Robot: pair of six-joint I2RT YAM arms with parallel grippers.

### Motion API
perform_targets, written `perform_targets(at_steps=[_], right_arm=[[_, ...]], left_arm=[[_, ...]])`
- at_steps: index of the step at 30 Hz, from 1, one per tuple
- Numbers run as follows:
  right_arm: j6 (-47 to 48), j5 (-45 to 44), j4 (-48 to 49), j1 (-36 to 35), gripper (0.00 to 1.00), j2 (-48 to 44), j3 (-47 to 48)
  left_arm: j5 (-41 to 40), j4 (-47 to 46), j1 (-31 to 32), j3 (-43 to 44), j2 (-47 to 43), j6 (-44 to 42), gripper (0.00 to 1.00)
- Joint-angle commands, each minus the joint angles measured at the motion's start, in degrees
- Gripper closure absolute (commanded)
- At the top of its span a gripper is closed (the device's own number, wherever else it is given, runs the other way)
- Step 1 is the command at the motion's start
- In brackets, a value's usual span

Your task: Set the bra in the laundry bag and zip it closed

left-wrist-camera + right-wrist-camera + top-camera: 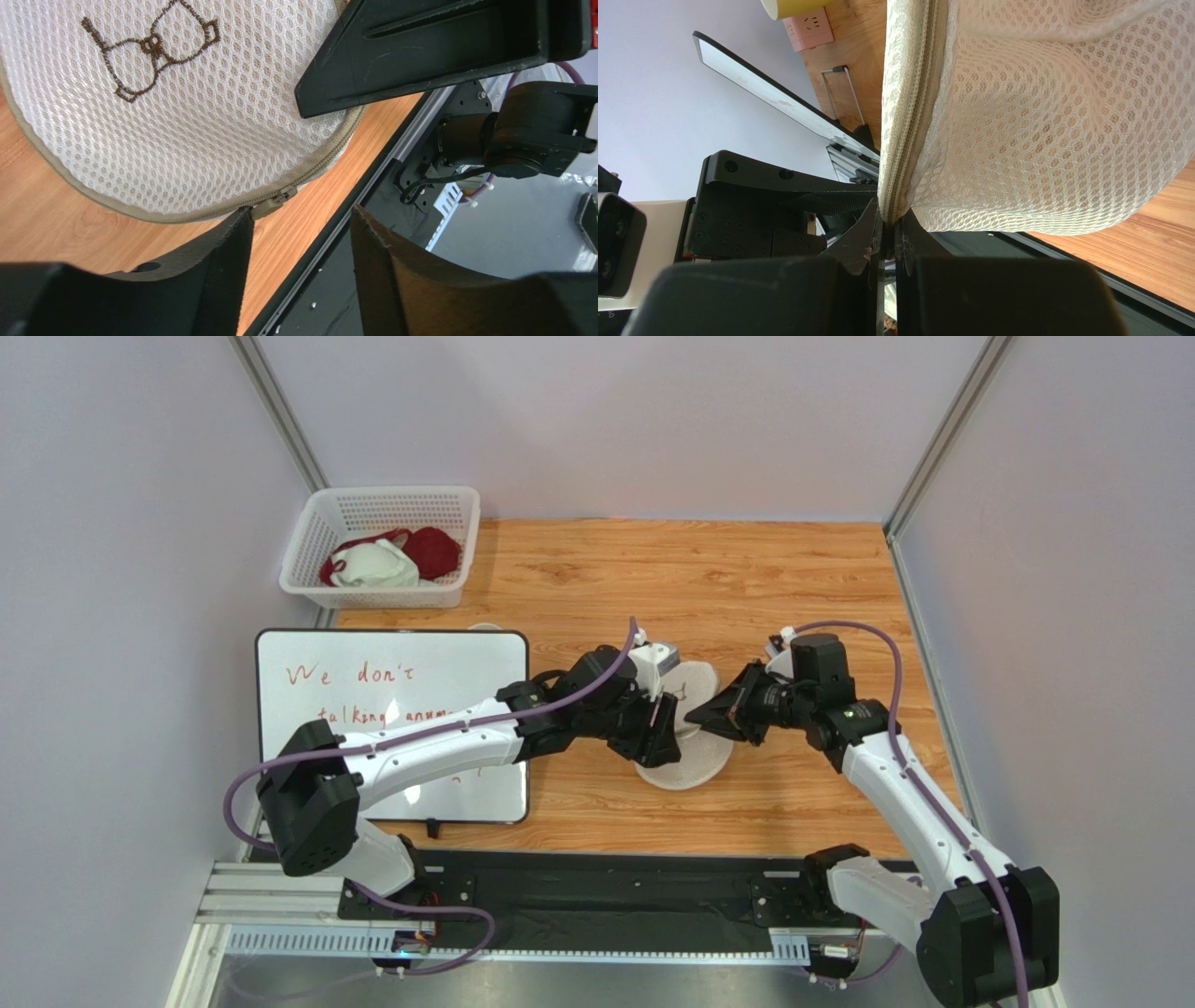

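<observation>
The laundry bag is a round off-white mesh pouch lying on the wooden table between both arms. In the left wrist view the laundry bag shows its brown bra drawing and its beige rim zipper. The zipper pull sits just off one fingertip of my left gripper, which is open with only table between its fingers. My right gripper is shut on the zippered rim of the laundry bag, pinching it from the right side. The bra is hidden.
A white lattice basket with a dark red garment and a white garment stands at the back left. A whiteboard lies under the left arm. A black rail runs along the near table edge.
</observation>
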State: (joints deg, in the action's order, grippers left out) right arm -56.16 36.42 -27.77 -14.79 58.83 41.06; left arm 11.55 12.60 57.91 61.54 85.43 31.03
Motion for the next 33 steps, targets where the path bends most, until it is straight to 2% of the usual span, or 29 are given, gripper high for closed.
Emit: perform_targets(at_steps=[1,3,4,6,9,10,13,21,27,33], right_arm=[[-1.1,3.7,2.5,-0.1,1.0,-0.7,-0.8],[-1.1,4.0,2.7,-0.1,1.0,-0.8,-0.9],[-1.2,4.2,2.6,-0.1,1.0,-0.9,-0.9],[-1.1,4.5,2.6,-0.1,1.0,-1.0,-0.8],[-1.1,4.8,2.2,-0.1,1.0,-1.3,-0.9],[-1.1,4.9,2.1,-0.1,1.0,-1.7,-1.2],[-1.1,5.1,1.8,-0.1,1.0,-2.6,-1.9],[0.6,5.1,0.9,-0.1,1.0,-3.3,-2.2],[2.5,5.1,-0.2,-0.1,1.0,-1.8,-0.7],[2.5,6.0,-0.4,-0.1,1.0,-1.8,0.0]], left_arm=[[-1.2,-0.3,-0.3,4.9,1.2,-0.3,0.49],[-1.9,0.4,-0.3,5.6,1.7,-0.4,0.58],[-2.8,1.1,-0.3,5.7,1.8,-0.4,0.65],[-3.8,1.9,-0.3,6.0,2.1,-0.4,0.7],[-5.6,3.4,-0.3,6.3,2.3,-0.5,0.83],[-6.3,3.9,-0.3,6.3,2.2,-0.5,0.9],[-8.0,5.3,-0.3,6.5,2.0,-0.6,1.0],[-9.7,7.0,-0.3,3.1,-1.0,-4.2,1.0],[-3.8,0.0,-0.3,-3.8,-7.2,-5.4,1.0],[0.0,-3.6,-0.3,-4.5,-6.7,-5.0,1.0]])
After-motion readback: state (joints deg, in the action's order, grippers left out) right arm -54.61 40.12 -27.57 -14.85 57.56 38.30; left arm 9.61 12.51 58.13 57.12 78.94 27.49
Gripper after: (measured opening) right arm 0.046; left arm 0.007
